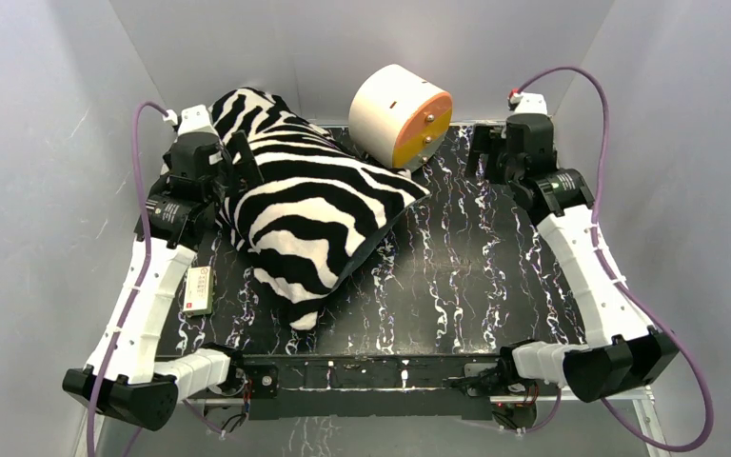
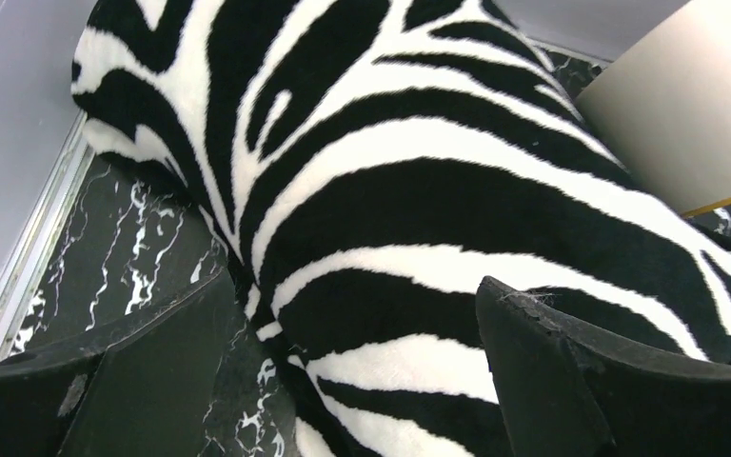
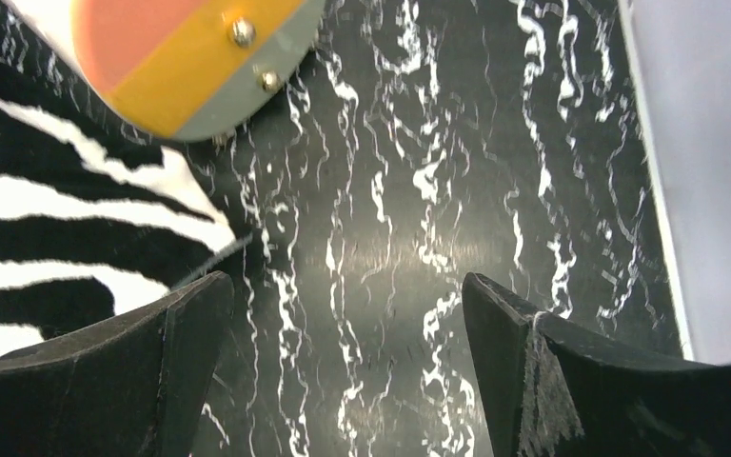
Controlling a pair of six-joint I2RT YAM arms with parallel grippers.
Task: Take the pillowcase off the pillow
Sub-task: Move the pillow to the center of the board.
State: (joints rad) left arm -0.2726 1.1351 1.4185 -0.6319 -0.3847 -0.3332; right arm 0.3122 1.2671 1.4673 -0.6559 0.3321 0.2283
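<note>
The zebra-striped pillowcase (image 1: pixel 306 211) lies plump and diagonal on the left half of the black marbled table (image 1: pixel 476 276). The pillow is hidden inside it. My left gripper (image 1: pixel 240 171) hovers at the pillowcase's left edge near the back. In the left wrist view that gripper (image 2: pixel 354 286) is open, and the striped fabric (image 2: pixel 409 190) fills the space below and between its fingers. My right gripper (image 1: pixel 491 154) is at the back right, apart from the pillowcase. It (image 3: pixel 345 286) stands open over bare tabletop, with one corner of the pillowcase (image 3: pixel 67 238) to its left.
A cream-and-orange cylinder (image 1: pixel 401 115) rests at the back centre, touching the pillowcase's far corner. A small white labelled box (image 1: pixel 198 290) lies at the table's left edge beside the left arm. Grey walls close in on the left, back and right.
</note>
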